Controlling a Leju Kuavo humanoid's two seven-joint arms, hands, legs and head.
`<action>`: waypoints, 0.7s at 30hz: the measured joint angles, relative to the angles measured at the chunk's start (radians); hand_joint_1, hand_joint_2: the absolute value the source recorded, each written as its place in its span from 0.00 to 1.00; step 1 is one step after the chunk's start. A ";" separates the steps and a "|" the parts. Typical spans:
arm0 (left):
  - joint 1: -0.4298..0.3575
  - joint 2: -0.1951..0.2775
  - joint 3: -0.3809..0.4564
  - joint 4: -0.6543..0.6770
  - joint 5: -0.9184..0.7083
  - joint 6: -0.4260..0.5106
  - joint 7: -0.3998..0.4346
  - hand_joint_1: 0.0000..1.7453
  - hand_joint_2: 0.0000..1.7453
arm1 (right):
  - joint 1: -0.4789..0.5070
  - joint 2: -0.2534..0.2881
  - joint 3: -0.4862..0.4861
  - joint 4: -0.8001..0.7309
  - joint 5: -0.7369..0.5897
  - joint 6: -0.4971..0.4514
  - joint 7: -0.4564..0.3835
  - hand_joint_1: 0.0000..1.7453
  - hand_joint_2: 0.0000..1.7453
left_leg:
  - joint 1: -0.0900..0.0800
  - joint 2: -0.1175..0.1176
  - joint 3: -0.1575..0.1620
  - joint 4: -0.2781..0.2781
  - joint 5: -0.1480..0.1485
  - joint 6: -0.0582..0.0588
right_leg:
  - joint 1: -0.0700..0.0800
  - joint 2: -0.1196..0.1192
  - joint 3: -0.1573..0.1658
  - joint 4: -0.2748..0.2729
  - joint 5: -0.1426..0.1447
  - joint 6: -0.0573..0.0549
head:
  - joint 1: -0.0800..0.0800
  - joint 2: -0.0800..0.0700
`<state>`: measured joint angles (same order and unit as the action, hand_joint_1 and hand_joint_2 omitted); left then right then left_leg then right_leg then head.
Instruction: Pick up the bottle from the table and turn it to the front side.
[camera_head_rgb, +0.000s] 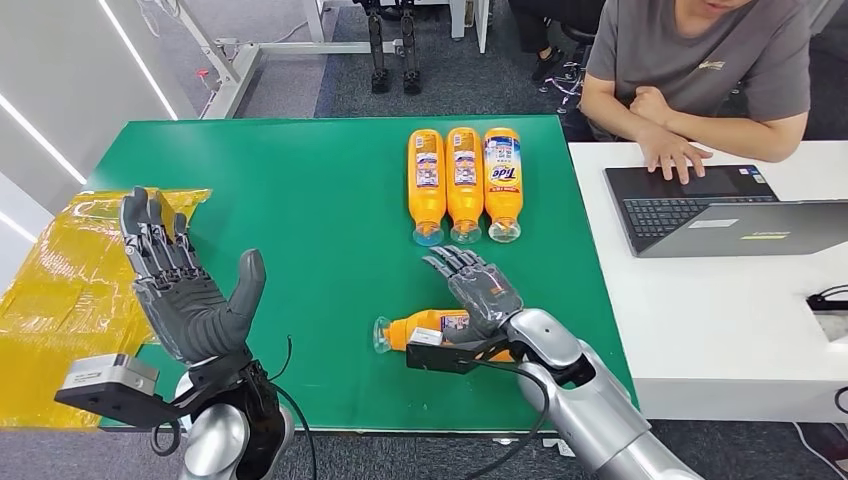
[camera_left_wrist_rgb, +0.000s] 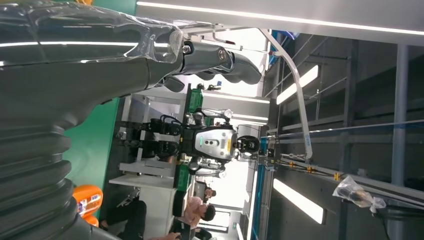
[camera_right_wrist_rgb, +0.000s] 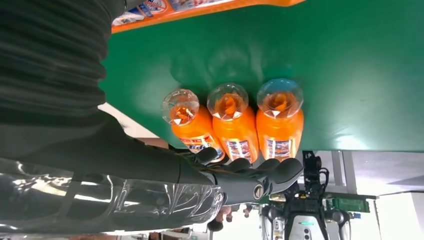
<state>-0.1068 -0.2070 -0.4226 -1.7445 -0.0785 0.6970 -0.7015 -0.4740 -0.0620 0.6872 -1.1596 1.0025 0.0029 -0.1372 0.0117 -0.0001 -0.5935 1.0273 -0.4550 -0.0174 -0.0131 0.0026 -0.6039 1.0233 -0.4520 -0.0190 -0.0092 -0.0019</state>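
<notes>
Bottle (camera_head_rgb: 425, 327) under right hand (camera_head_rgb: 482, 290), fingers (camera_head_rgb: 450, 262) outstretched; left hand (camera_head_rgb: 185, 285) spread, empty.

Three bottles (camera_head_rgb: 465, 183) lie side by side, touching, near the table's (camera_head_rgb: 300, 200) far edge, right of centre, caps toward the near edge. A fourth bottle (camera_head_rgb: 425, 327) lies crosswise near the near edge, cap pointing left, under the robot's right hand (camera_head_rgb: 480, 285). The left hand (camera_head_rgb: 185, 285) is raised above the near-left corner, beside a plastic sheet (camera_head_rgb: 70, 300) draped over the left edge. A person (camera_head_rgb: 700, 70) sits behind a laptop (camera_head_rgb: 720, 210) on a second table (camera_head_rgb: 700, 320) adjoining the right edge.
</notes>
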 joint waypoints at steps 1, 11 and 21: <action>-0.001 0.001 -0.001 0.000 0.000 0.000 0.000 0.00 1.00 | -0.005 -0.005 0.003 0.006 0.000 0.001 0.000 0.00 1.00 | 0.000 0.000 0.000 0.000 0.000 0.000 | 0.000 0.000 0.000 0.000 0.000 0.000 | 0.000 0.000; -0.025 0.007 -0.007 0.015 0.044 -0.001 0.000 0.00 1.00 | -0.062 -0.063 0.060 0.041 -0.051 0.134 0.012 0.00 1.00 | 0.000 0.000 0.001 0.000 0.000 0.000 | 0.000 0.000 0.001 0.000 0.000 0.000 | 0.000 0.000; -0.025 0.005 -0.003 0.027 0.055 -0.004 0.000 0.00 1.00 | -0.123 -0.119 0.141 0.113 -0.020 0.211 0.052 0.00 1.00 | -0.001 -0.002 0.002 0.001 0.001 0.005 | 0.000 -0.002 0.005 -0.001 0.002 0.003 | 0.000 0.000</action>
<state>-0.1321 -0.2019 -0.4252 -1.7178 -0.0234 0.6929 -0.7015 -0.5971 -0.1812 0.8284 -1.0468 0.9829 0.2136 -0.0850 0.0111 -0.0017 -0.5914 1.0278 -0.4536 -0.0123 -0.0131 0.0003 -0.5993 1.0222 -0.4501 -0.0156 -0.0090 -0.0019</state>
